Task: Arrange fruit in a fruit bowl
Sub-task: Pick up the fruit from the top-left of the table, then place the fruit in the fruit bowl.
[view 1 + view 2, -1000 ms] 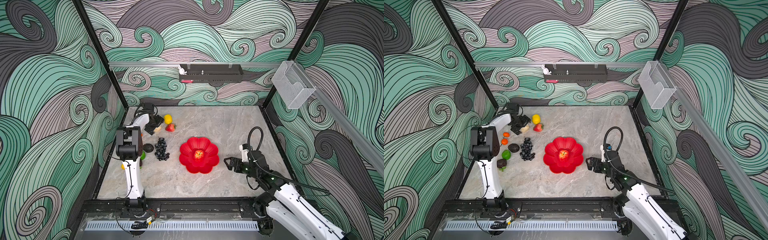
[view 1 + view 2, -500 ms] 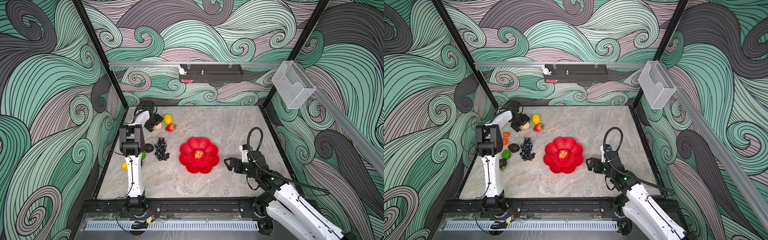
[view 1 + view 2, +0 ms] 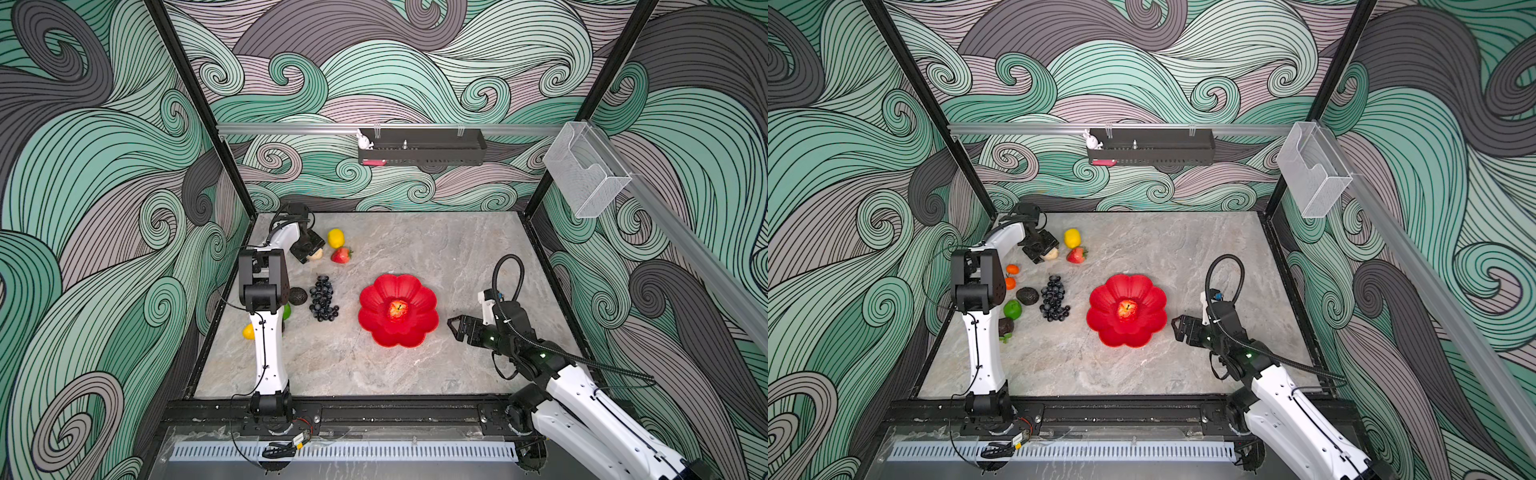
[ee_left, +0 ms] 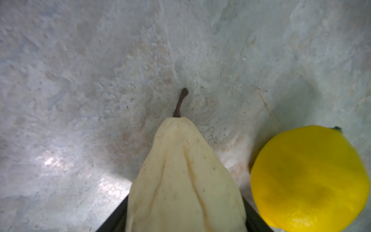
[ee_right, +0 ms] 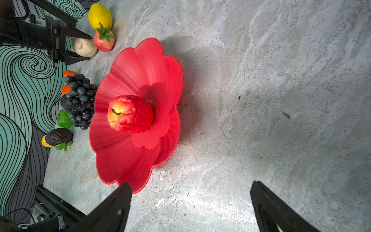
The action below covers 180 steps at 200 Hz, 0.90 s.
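Left pincer [image 5: 90, 48] straddles the pear [image 5: 83, 48], hemmed by lemon [image 5: 100, 15] and strawberry [image 5: 103, 42].

The worktop [image 3: 415, 374] looks like grey veined stone, fine-grained and mostly matt with a few shiny patches. The bowl [image 5: 140, 66] is smooth, glossy red plastic, faintly ribbed. The apple [image 5: 130, 114] has shiny, wrinkled skin; the pear [image 4: 180, 170] is matt, creased and speckled; the lemon [image 4: 309, 178] is smooth with a dull sheen. The grapes [image 5: 80, 100] are glossy, the avocado [image 5: 58, 136] dark and rough. The wall tray [image 3: 422, 149] is matt black perforated metal, the bin [image 3: 582, 170] fine clear mesh
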Tool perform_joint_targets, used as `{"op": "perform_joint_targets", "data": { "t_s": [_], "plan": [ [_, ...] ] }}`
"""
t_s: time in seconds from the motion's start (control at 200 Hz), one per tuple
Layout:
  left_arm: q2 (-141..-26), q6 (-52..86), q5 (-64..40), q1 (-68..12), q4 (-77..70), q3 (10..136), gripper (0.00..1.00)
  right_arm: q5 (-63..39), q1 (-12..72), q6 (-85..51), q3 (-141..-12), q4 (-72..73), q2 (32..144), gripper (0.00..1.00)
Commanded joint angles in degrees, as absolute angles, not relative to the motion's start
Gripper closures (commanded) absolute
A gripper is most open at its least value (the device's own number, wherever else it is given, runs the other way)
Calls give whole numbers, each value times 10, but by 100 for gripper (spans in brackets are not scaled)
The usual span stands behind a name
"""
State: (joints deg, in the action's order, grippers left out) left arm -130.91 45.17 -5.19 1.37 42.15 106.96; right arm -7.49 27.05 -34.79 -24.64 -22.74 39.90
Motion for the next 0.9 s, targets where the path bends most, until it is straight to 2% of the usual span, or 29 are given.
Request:
{"op": "perform_joint_targets", "data": {
  "t_s": [0.0,0.155,0.45,0.665,0.896],
  "plan": [
    [-1248,441,-53,15,405,1040,34,-73,273,-353,-253,-232,398,7],
    [-1155,408,-57,13,381,996,36,-74,273,-354,-264,-243,396,7],
    [-918,328,-98,-47,218,776,39,-96,273,-377,-290,-246,399,7],
    [-798,251,-112,-165,102,652,39,-122,274,-381,-342,-258,406,7],
    [-763,138,-164,-295,-7,559,40,-155,274,-394,-375,-261,399,7]
  ]
}}
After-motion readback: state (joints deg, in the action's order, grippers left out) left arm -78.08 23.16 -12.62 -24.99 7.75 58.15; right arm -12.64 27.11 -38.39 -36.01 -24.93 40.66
